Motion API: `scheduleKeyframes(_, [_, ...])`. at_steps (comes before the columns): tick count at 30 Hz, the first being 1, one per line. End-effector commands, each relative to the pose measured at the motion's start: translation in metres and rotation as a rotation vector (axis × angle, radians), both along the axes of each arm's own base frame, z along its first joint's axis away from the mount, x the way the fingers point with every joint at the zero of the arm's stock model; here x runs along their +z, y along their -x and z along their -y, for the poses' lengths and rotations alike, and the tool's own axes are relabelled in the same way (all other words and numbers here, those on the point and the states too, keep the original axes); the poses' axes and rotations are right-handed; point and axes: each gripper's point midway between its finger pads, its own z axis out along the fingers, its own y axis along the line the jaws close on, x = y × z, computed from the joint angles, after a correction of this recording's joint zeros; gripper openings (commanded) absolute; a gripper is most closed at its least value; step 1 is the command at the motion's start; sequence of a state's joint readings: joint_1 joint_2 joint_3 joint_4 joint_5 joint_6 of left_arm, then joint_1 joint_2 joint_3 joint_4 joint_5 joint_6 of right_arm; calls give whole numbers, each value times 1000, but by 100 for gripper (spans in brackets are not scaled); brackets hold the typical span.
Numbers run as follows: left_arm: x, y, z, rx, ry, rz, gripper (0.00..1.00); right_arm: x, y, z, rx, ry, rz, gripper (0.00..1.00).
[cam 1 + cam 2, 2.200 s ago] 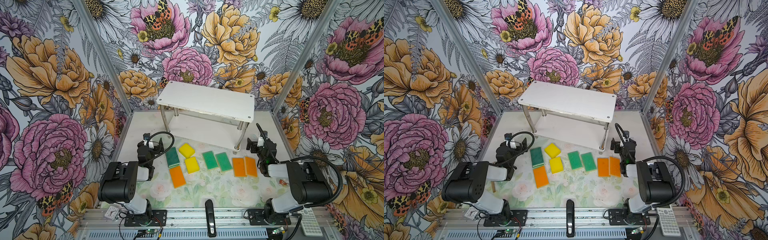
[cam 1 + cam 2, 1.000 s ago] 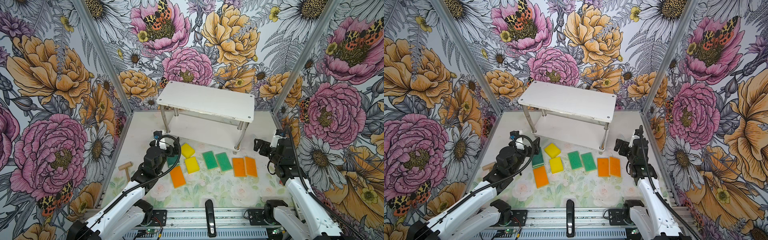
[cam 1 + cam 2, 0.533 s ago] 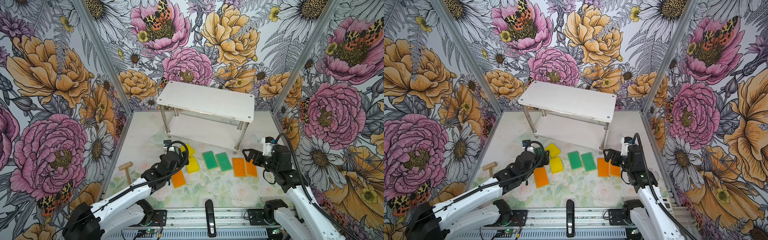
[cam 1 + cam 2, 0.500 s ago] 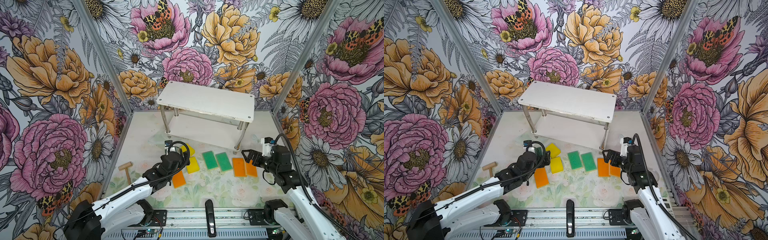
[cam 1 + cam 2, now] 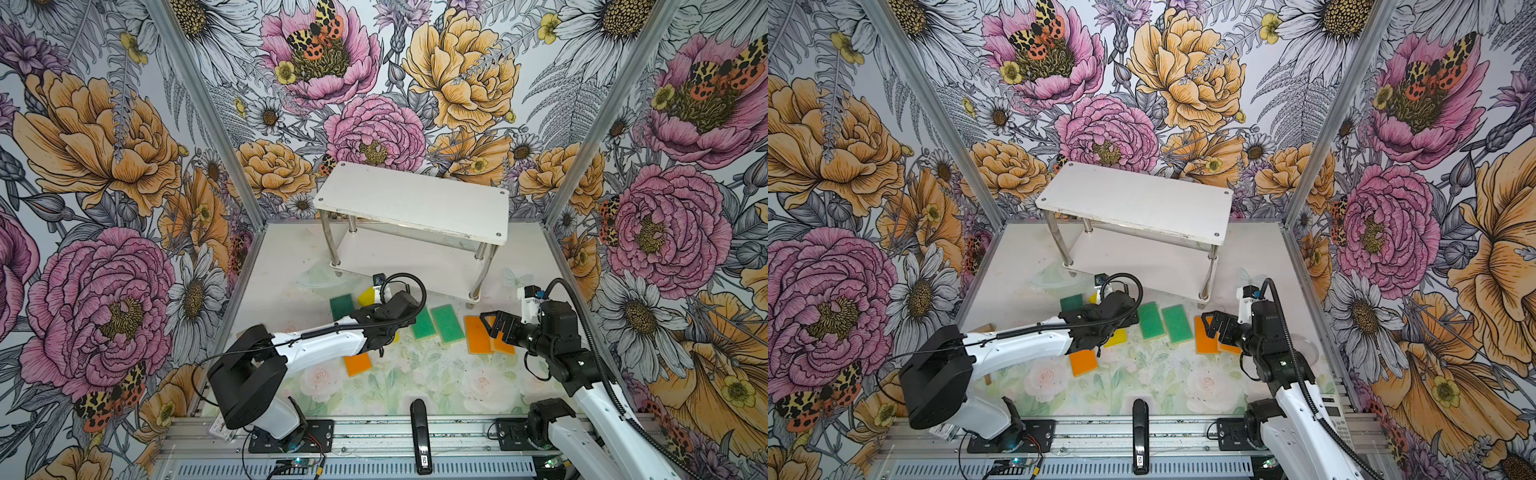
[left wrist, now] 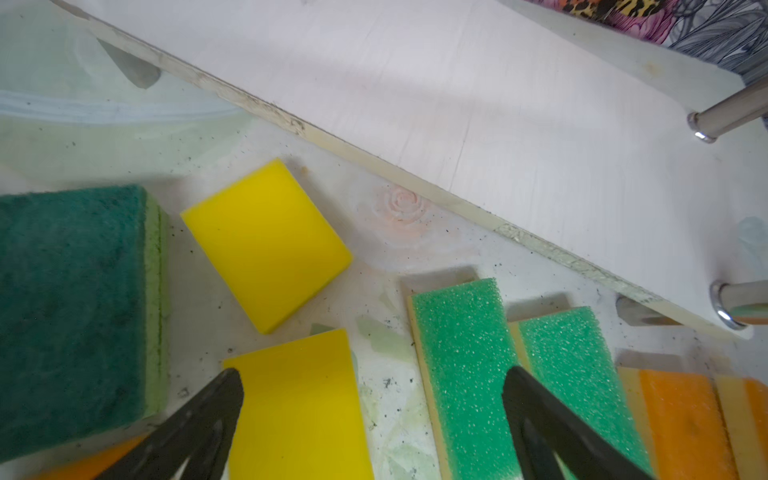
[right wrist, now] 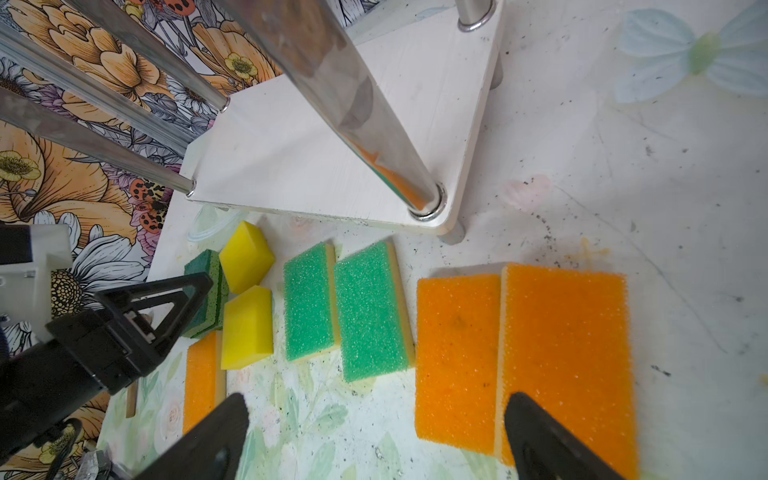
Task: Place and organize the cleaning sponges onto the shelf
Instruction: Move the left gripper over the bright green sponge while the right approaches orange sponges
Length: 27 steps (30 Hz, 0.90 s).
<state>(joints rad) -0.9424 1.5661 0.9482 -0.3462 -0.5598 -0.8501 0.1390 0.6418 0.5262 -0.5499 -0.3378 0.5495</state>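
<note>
None of the cleaning sponges (image 5: pixel 446 323) was on the shelf (image 5: pixel 411 199). Both of its white boards were bare, and the sponges lay in a loose row on the counter (image 5: pixel 415 386) just in front of it. From the left arm's side there were a dark green stack (image 6: pixel 75 307), apparently two pads, then two yellow blocks (image 6: pixel 266 245). One orange pad (image 7: pixel 201 382) lay nearer the robot. Then came two light green pads (image 7: pixel 309 303) side by side and two orange pads (image 7: pixel 457 357) touching along their long edges.

The left hand (image 6: pixel 372 374) was spread wide and empty, with one finger over the edge of the nearer yellow block (image 6: pixel 299 407) and the other over a light green pad. The right hand (image 7: pixel 376 399) was likewise wide and empty, hanging over the orange pair. Neither hand touched a sponge.

The sponges looked light and soft, so weight should be no trouble, but crushing and sagging might be. A hold across the short width at mid-length, on the foam sides, seemed best, with only enough squeeze to stop slipping. The rough scouring faces should give friction. The orange pair left no gap between them, so one finger would probably have to wedge in or nudge them apart. The yellow blocks, thicker and standing apart, seemed the easier pick.
</note>
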Motion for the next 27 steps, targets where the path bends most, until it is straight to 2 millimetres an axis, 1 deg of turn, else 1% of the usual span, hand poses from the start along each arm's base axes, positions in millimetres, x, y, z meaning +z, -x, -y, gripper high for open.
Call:
scheduleKeyframes(1, [-1,3,19,7,3,-17,99,-4,2,-1,10,14,-7,98])
scheduleKeyframes(4, [0,2,25,72,-12,-32,99,-6,2,1,3,21,-10,99])
scheduleKeyframes(8, [14,9,50,69,-2,5,99,-12,2,5,-12,42,-17,99])
scheduleKeyframes(10, [14,12,64,41,4,-2,99,-13,2,6,-17,45,-17,99])
scheduleKeyframes(12, [8,14,75,23,-9,-13,99,-13,2,7,-24,44,-18,99])
scheduleKeyframes(13, [5,15,76,24,-11,-25,99,-13,2,7,-23,44,-18,99])
scheduleKeyframes(15, [-12,17,80,25,-29,-61,99,-12,3,6,-22,43,-13,99])
scheduleKeyframes(17, [-18,18,82,27,-29,-71,99,-11,3,7,-28,41,-8,99])
scheduleKeyframes(22, [-14,22,84,17,-61,-30,99,-14,3,12,-59,47,-9,99])
scheduleKeyframes(27, [-22,23,84,28,-60,-46,99,-17,3,13,-66,48,-20,100])
